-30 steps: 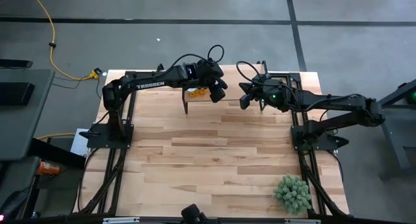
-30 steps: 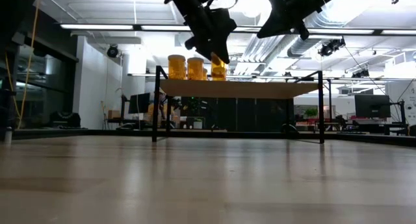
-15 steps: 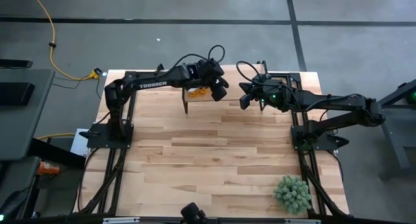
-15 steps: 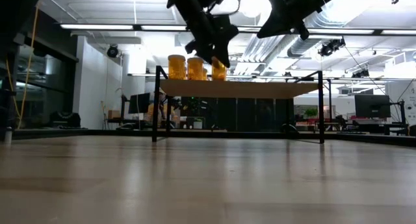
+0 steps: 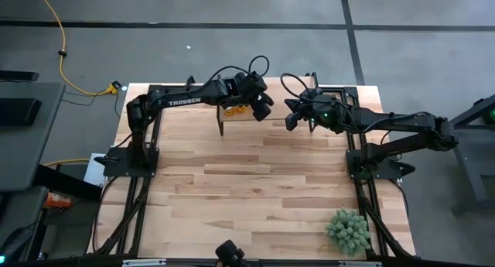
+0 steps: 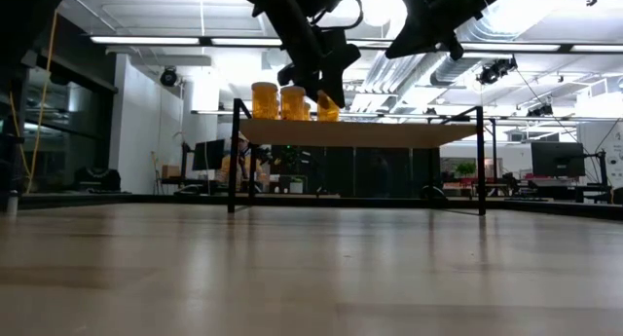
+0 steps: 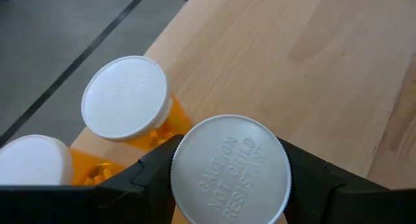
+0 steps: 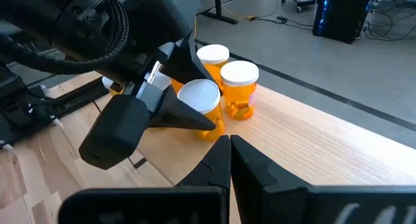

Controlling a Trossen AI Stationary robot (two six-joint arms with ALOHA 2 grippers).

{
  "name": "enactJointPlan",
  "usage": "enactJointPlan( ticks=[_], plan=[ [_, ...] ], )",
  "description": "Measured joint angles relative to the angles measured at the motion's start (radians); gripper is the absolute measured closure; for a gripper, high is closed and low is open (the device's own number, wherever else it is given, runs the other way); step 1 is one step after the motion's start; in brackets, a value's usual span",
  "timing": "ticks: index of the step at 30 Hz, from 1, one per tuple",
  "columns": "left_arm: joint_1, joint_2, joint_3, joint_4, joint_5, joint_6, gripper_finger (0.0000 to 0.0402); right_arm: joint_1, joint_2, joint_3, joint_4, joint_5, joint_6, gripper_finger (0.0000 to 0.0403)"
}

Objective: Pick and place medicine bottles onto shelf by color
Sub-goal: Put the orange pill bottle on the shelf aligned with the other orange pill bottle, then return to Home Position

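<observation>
left pincer (image 7: 227, 185) clamped on bottle (image 7: 231, 169), shelf (image 7: 312, 49)

A wood-plank table (image 5: 255, 182) carries a low shelf (image 6: 389, 133) at its far edge. A green plant (image 5: 347, 230) sits near right. Five orange bottles (image 6: 265, 100) stand on the shelf's left end.

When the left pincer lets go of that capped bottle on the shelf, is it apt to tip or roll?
Probably stays put: the held bottle looks upright on the flat shelf. Its round body would likely roll if knocked over. The left pincer clamps the body, so a careless release might nudge the neighbouring bottles.
</observation>
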Motion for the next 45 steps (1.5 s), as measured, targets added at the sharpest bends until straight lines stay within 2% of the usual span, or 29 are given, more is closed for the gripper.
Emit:
enactJointPlan(
  ticks=[6, 16, 22, 33, 37, 40, 42, 45],
  plan=[
    [0.002, 0.000, 0.000, 0.001, -0.022, -0.026, 0.0186, 0.000, 0.000, 0.000, 0.000, 0.000, 0.002, 0.0403],
    [0.003, -0.004, 0.000, 0.002, -0.021, -0.026, 0.0129, 0.000, 0.000, 0.000, 0.000, 0.000, 0.002, 0.0403],
    [0.003, -0.005, 0.055, -0.019, 0.010, -0.026, 0.0113, 0.000, 0.000, 0.000, 0.000, 0.000, 0.002, 0.0403],
    [0.003, -0.007, 0.208, -0.093, 0.032, 0.018, 0.0112, 0.000, 0.000, 0.000, 0.000, -0.009, 0.002, 0.0403],
    [0.002, -0.011, 0.284, -0.165, 0.154, 0.032, 0.0112, 0.000, 0.000, 0.000, 0.000, -0.024, -0.017, 0.0403],
    [-0.008, -0.051, 0.286, -0.205, 0.258, 0.030, 0.0118, 0.000, 0.000, 0.000, -0.008, -0.054, -0.030, 0.0403],
    [-0.023, -0.085, 0.274, -0.218, 0.267, 0.036, 0.0128, 0.000, 0.000, 0.000, -0.021, -0.073, -0.032, 0.0403],
    [-0.048, -0.170, 0.168, -0.164, 0.266, 0.034, 0.0158, 0.000, 0.000, 0.000, -0.043, -0.099, -0.039, 0.0403]
  ],
)
